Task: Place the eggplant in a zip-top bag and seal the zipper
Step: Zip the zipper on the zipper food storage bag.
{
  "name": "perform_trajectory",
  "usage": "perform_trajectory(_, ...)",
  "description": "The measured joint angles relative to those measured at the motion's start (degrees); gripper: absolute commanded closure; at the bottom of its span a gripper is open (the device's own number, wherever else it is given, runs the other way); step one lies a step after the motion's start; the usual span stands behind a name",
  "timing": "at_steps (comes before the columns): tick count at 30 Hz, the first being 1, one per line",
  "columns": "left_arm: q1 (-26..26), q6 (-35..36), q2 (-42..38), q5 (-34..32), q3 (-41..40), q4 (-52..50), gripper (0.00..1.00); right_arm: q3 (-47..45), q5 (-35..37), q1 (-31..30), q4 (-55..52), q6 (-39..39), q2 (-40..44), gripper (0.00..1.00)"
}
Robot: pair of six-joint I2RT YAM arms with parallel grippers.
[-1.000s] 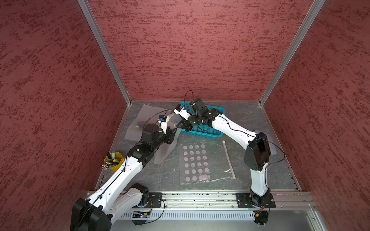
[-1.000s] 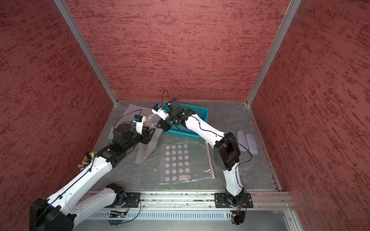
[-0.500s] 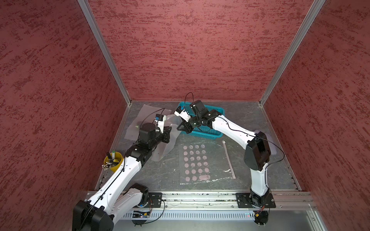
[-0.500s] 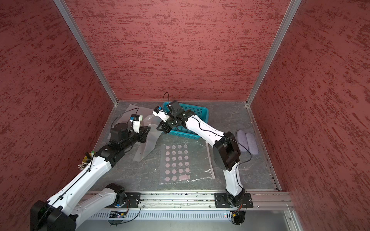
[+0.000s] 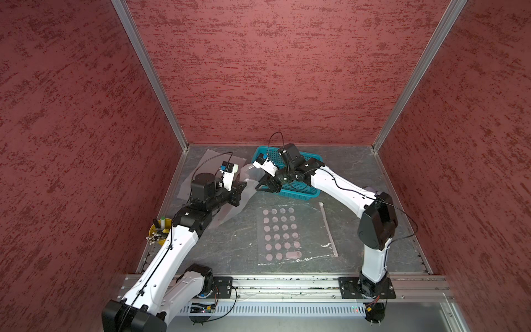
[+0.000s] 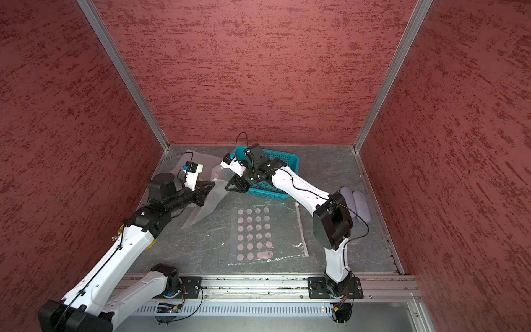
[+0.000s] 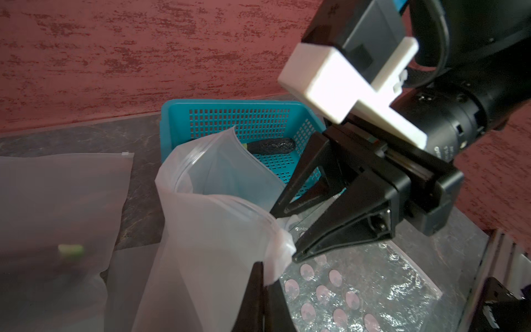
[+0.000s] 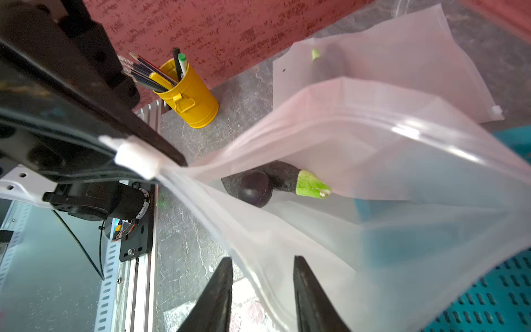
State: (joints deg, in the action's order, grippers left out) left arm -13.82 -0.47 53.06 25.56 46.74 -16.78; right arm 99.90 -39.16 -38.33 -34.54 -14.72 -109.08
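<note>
1: Two arms in shot. What's nearest the bases?
2: Clear dotted sheet [image 5: 280, 232], flat on the bench [image 5: 359, 172], well short of both end effectors. Yellow pen cup [image 8: 195, 100] sits back toward the bases, off to the left of the left end effector [image 6: 211, 184].
1: Left state?
2: Pinched tight on the zip-top bag [image 7: 212, 230], at the rim corner right by the white slider [image 8: 138, 161]. Bag hangs from it with the mouth gaping and the tail draped down to the bench under that arm.
1: Right one?
2: Right end effector [image 8: 262, 260] has its jaws parted a moderate way, tips just beside the bag's rim and close to the left tips. Touching the film or not, can't tell.
1: Eggplant?
2: One eggplant [image 7: 271, 146] lies in the teal basket [image 7: 175, 120], just beyond the right end effector, behind the bag mouth. Right wrist view shows a second eggplant [image 8: 283, 176], green stem, below the left end effector, past the bag's lips. Inside the bag or on the bench, can't tell.
1: Farthest?
2: That's the flat bag [image 7: 57, 186], beyond the left end effector, lying on the bench. Dark shape with a green stem shows through it.
</note>
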Motion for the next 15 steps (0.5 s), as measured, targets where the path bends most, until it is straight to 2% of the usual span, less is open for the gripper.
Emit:
perform_trajectory(9,0.3,2.6,3.4,14.3,5.9,-7.8,1.00,-3.0,-4.2,2.8,0.7,-11.7,7.0,0.47)
perform_trajectory(15,0.3,4.3,6.7,21.5,10.3,-12.9,1.00,-4.2,-7.4,2.8,0.4,-20.8,9.5,0.43)
